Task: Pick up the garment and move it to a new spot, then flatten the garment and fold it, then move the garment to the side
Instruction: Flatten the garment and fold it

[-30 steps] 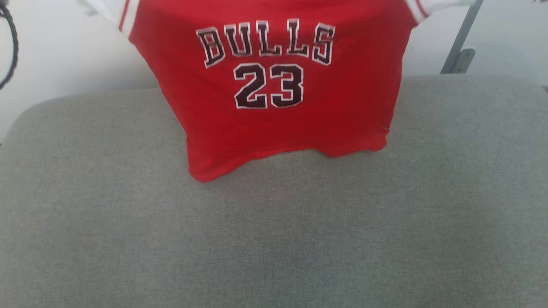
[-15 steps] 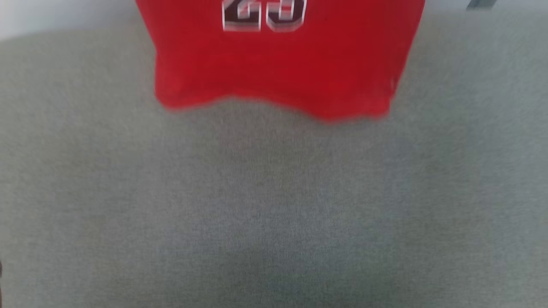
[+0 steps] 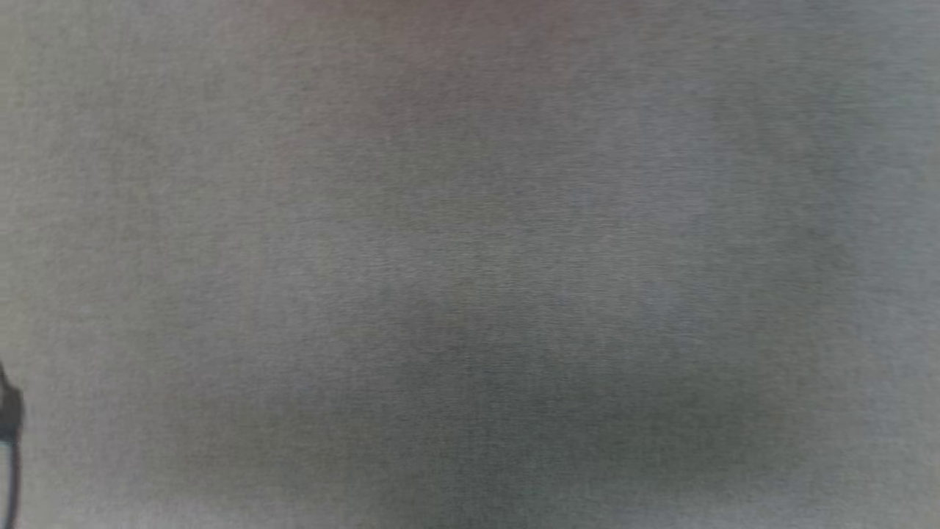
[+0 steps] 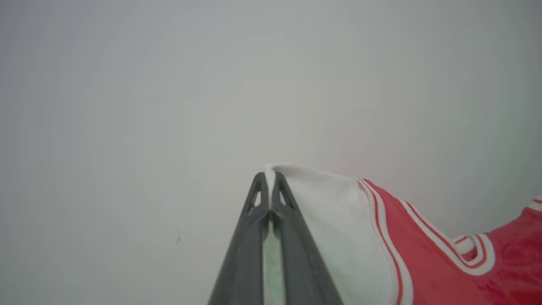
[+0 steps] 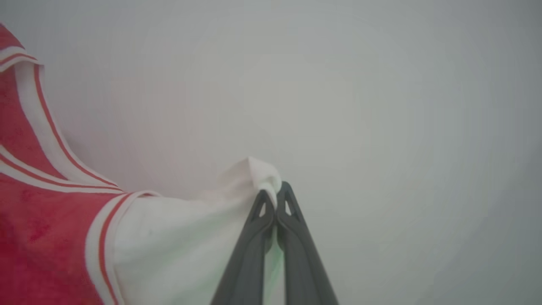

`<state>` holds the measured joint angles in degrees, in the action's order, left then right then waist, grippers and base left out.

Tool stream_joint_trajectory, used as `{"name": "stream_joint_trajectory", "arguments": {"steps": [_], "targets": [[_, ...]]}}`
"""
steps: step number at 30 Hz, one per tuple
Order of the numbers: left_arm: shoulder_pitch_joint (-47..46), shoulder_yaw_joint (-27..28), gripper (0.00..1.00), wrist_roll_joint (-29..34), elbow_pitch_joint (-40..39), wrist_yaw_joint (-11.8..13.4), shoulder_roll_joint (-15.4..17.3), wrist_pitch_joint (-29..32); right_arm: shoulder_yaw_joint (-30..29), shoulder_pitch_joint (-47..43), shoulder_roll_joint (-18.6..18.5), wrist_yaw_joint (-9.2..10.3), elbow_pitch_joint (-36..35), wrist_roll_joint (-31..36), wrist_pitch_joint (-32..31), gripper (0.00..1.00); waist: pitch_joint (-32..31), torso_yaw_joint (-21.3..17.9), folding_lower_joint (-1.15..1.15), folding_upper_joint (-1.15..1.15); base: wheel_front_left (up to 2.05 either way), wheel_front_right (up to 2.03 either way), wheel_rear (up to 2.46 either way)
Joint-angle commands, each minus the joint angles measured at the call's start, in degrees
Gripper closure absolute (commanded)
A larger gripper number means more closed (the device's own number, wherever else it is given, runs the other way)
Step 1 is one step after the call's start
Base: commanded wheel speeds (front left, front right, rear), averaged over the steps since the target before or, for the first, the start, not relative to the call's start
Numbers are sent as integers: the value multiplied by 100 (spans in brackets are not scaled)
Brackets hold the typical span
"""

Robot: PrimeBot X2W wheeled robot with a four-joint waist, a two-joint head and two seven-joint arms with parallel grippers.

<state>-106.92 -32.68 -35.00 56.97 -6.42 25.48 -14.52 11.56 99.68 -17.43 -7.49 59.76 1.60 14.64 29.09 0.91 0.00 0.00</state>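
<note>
The garment point(image 4: 423, 262) is a red jersey with white sleeves and red-and-white striped trim, held up in the air before a pale wall. My left gripper point(image 4: 268, 178) is shut on the edge of one white sleeve point(image 4: 326, 212). My right gripper point(image 5: 275, 192) is shut on the bunched edge of the other white sleeve point(image 5: 186, 241), with the garment's red body point(image 5: 38, 237) hanging at that view's left. The lettering is out of view.
A grey fabric surface point(image 3: 470, 220) spreads across the head view, with a darker shadow low in the middle. A dark cable point(image 3: 10, 433) shows at its lower left edge.
The head camera has tilted down: the red garment slid up and out of the head view, and only the grey surface is left there.
</note>
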Motion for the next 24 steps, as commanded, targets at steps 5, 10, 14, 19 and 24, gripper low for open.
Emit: {"name": "stream_joint_trajectory", "arguments": {"steps": [5,10,14,19,24], "targets": [[898,-161,100,-164,287,-95,3,-64,-67,-708,128,0,377,131,52,100,-85,155,0,0,0,0,0],[1927,-454,100,-599,224,-108,-16,52,110,-1444,291,0,691,-159,51,100,-377,218,0,0,0,0,0],[2783,-882,100,-1023,-219,-106,190,356,417,-2033,391,1,746,-619,44,100,-646,239,0,0,0,0,0],[3839,-1314,100,-1745,-996,-106,703,989,1114,-2872,295,1,332,-1380,-130,100,-956,226,0,0,0,0,0],[4852,-1695,100,-2363,-2009,-106,1341,1592,1876,-3802,-219,1,-701,-2318,-698,100,-1211,220,0,0,0,0,0]]}}
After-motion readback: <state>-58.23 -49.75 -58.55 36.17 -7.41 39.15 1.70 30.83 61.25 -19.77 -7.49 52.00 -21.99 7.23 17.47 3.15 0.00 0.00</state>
